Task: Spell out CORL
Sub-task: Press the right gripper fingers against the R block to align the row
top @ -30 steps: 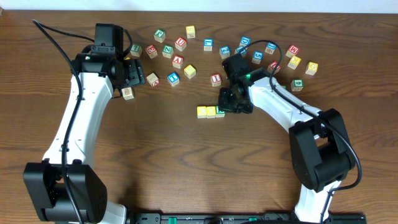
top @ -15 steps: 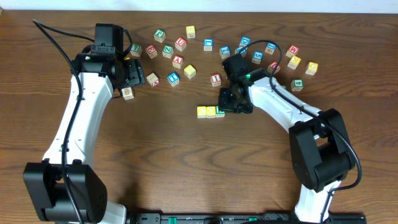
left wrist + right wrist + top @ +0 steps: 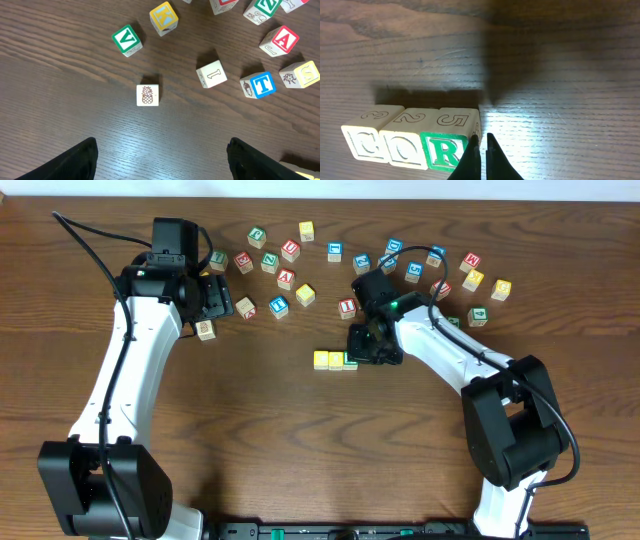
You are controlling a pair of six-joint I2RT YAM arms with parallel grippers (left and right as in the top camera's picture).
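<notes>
Three blocks stand in a row on the table: a yellow C (image 3: 321, 360), a yellow O (image 3: 336, 360) and a green R (image 3: 350, 361). The right wrist view shows C (image 3: 362, 145), O (image 3: 402, 147) and R (image 3: 445, 150) touching side by side. My right gripper (image 3: 481, 137) is shut and empty, its fingertips against the right side of the R block; it also shows in the overhead view (image 3: 362, 352). My left gripper (image 3: 162, 150) is open and empty above bare wood, near a pineapple block (image 3: 148, 95). I cannot make out an L block.
Several loose letter blocks lie scattered along the back of the table (image 3: 400, 260). Near the left gripper (image 3: 215, 298) are a green V (image 3: 125, 39), a yellow K (image 3: 164, 17), a blue T (image 3: 262, 84) and a red A (image 3: 285, 40).
My right gripper has moved slightly left, and the C, O, R row has shifted a little left with it. The left arm has not moved.
</notes>
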